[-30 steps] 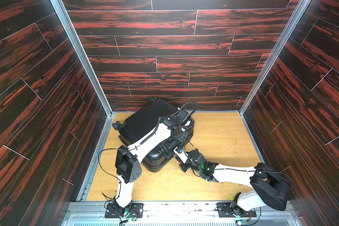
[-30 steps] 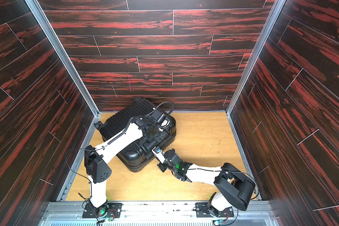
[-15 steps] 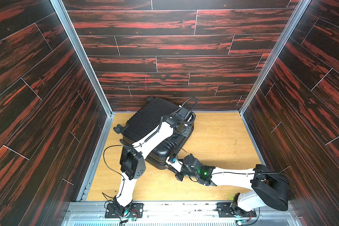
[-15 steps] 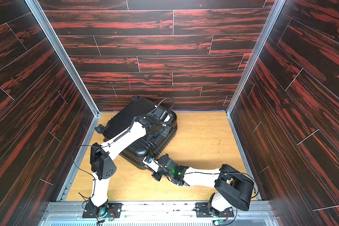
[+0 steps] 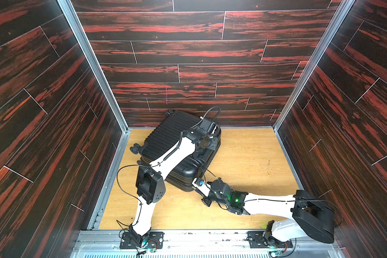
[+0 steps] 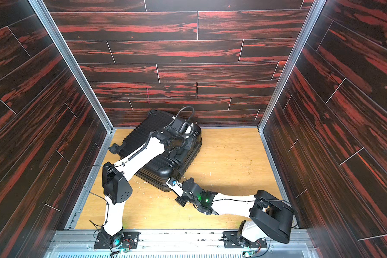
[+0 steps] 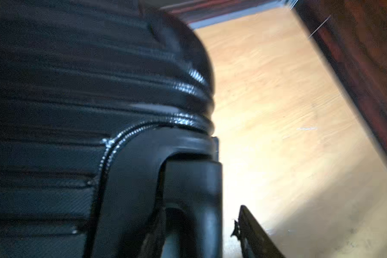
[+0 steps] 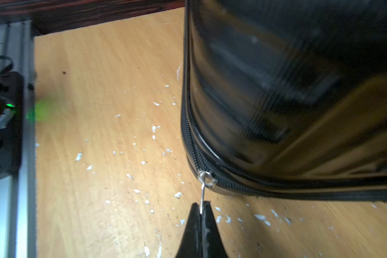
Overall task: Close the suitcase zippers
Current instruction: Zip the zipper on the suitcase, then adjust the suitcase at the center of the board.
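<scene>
1. Two claws attend the suitcase [image 5: 165,138], which lies flat and skewed at the far left of the wooden floor [image 5: 255,167].
2. At its near corner the right claw [image 8: 202,206] is pinched tight on the silvery pull tab [image 8: 202,194], just beyond its tips.
3. From there the zipper track [image 8: 277,189] runs left and far-right; which stretch is unzipped I cannot tell.
4. At the carry handle on the right side sits the left claw [image 5: 212,130]; its gap cannot be told.
5. Judged so, the right arm should pull along the seam.

left gripper [image 5: 204,151] parted, arm stretched far forward; right gripper [image 8: 201,208] pinched tight, arm low.
</scene>
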Controlling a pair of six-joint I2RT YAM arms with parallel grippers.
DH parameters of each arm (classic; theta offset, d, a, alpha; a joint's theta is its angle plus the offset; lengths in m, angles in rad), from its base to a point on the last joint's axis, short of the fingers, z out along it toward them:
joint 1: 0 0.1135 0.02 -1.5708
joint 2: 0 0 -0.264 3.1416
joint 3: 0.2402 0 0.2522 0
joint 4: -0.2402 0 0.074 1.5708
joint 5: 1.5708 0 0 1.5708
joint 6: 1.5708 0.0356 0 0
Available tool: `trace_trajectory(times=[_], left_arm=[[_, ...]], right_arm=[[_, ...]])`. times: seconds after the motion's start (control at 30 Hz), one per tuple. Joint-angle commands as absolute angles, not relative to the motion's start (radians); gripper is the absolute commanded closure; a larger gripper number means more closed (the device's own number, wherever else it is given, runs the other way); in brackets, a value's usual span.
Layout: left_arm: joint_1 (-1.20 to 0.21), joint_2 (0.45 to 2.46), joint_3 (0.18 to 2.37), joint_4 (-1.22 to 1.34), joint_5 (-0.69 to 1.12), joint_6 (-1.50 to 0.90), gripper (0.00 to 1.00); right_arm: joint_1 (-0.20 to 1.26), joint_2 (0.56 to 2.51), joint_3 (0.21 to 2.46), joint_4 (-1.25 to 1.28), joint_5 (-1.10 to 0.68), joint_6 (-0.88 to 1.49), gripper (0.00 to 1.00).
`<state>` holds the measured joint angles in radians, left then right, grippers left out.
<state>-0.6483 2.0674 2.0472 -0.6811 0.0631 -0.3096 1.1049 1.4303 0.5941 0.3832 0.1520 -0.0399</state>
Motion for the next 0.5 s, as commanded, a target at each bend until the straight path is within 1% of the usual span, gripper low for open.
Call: trace_trajectory(times=[0.0, 0.07, 0.2, 0.33, 0.47], left_arm=[[-0.574, 1.995, 2.092, -0.517, 0.173, -0.363, 0.40], [-0.558, 1.966, 2.087, -0.502, 0.233, -0.376, 0.37], [-0.528, 1.887, 2.061, -0.509, 0.243, -0.357, 0.35], [-0.486, 1.769, 1.974, -0.538, 0.121, -0.303, 0.33], [-0.374, 1.650, 1.853, -0.563, -0.034, -0.304, 0.33]], right_arm=[[1.125, 1.368, 0.570, 0.408, 0.054, -0.028, 1.00], [1.111, 1.354, 0.556, 0.409, 0.056, -0.022, 1.00], [1.087, 1.326, 0.530, 0.404, 0.062, -0.019, 1.00], [1.066, 1.299, 0.504, 0.406, 0.057, -0.016, 1.00], [1.055, 1.288, 0.496, 0.397, 0.058, -0.012, 1.00]])
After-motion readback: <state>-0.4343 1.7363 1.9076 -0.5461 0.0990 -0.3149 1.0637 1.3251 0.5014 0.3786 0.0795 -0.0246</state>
